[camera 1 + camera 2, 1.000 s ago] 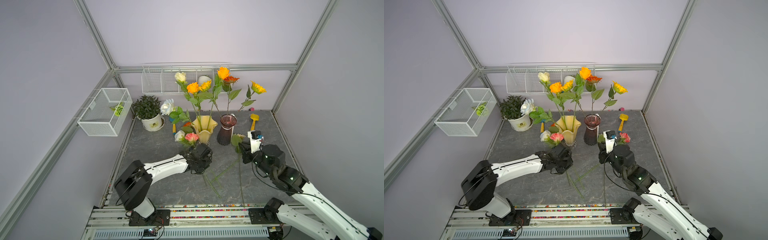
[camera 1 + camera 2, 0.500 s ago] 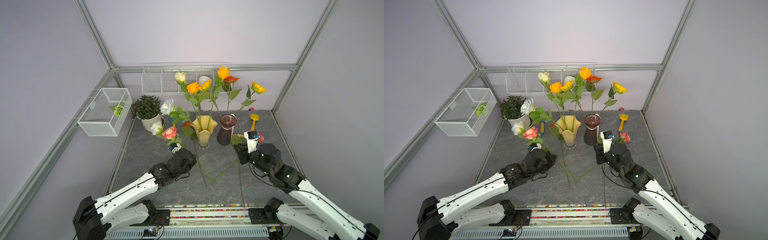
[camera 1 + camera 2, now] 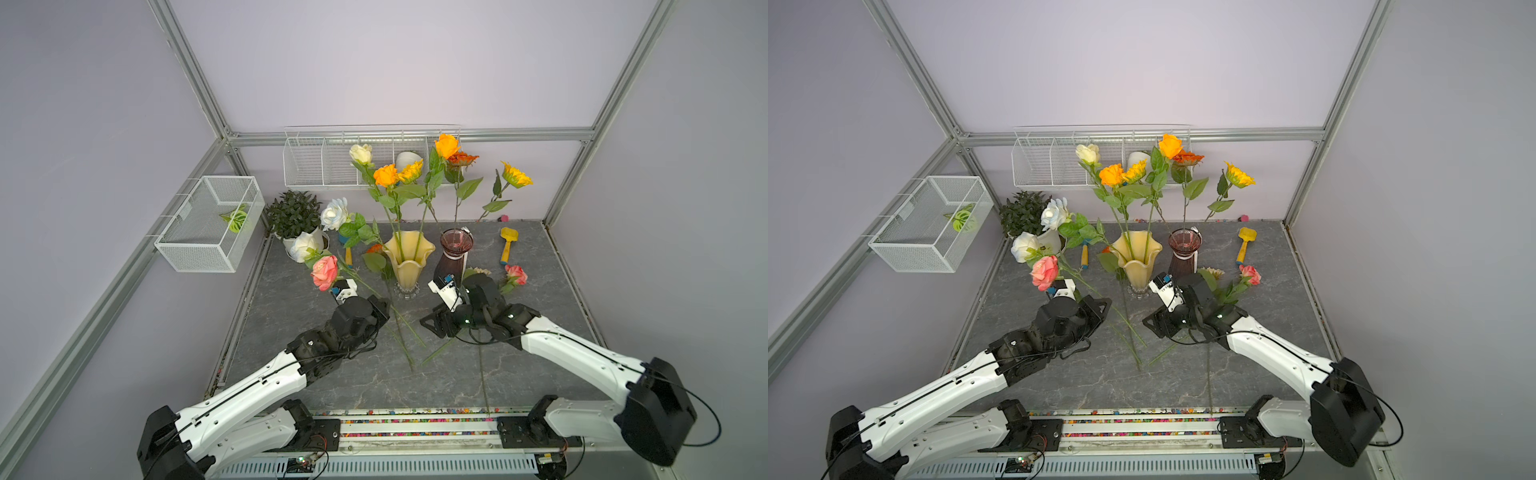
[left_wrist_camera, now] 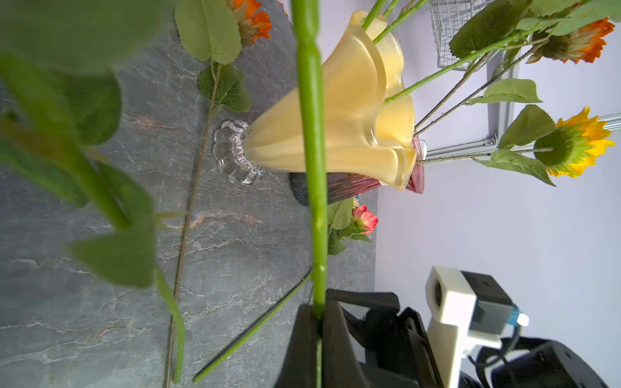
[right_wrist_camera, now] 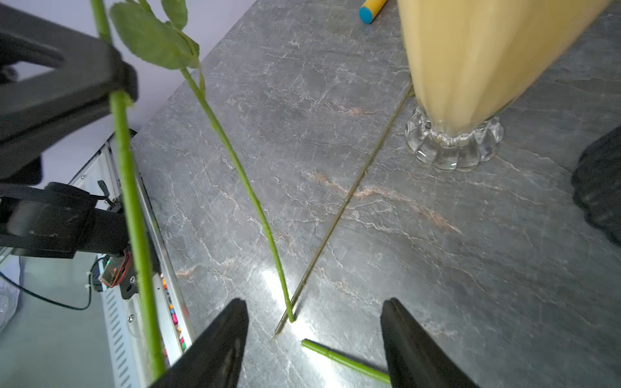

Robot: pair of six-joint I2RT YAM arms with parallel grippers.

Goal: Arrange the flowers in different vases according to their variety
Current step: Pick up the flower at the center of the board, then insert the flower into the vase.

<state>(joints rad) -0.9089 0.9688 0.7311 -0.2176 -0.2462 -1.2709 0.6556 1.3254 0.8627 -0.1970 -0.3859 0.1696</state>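
My left gripper (image 3: 383, 311) (image 4: 317, 310) is shut on the green stem (image 4: 311, 134) of a pink rose (image 3: 325, 272) (image 3: 1044, 272), held up left of the yellow vase (image 3: 409, 259) (image 3: 1136, 259). The yellow vase holds several orange and cream blooms. The purple vase (image 3: 455, 253) (image 3: 1183, 253) beside it holds sunflower-like heads. My right gripper (image 3: 432, 325) (image 5: 315, 302) hangs open, low over the table in front of the vases. A loose green stem end (image 5: 336, 356) lies under it. Another pink rose (image 3: 516, 274) lies at the right. A white rose (image 3: 305, 245) leans at the left.
A potted green plant (image 3: 293, 214) stands at the back left. Wire baskets hang on the left wall (image 3: 208, 232) and back wall (image 3: 324, 166). A yellow toy shovel (image 3: 508, 245) lies at the back right. Thin stems (image 5: 336, 215) cross the table centre. The rail (image 3: 415, 424) runs along the front.
My left gripper has lifted the pink rose up and to the left, its stem still gripped. My right gripper has opened and moved left towards the table centre.
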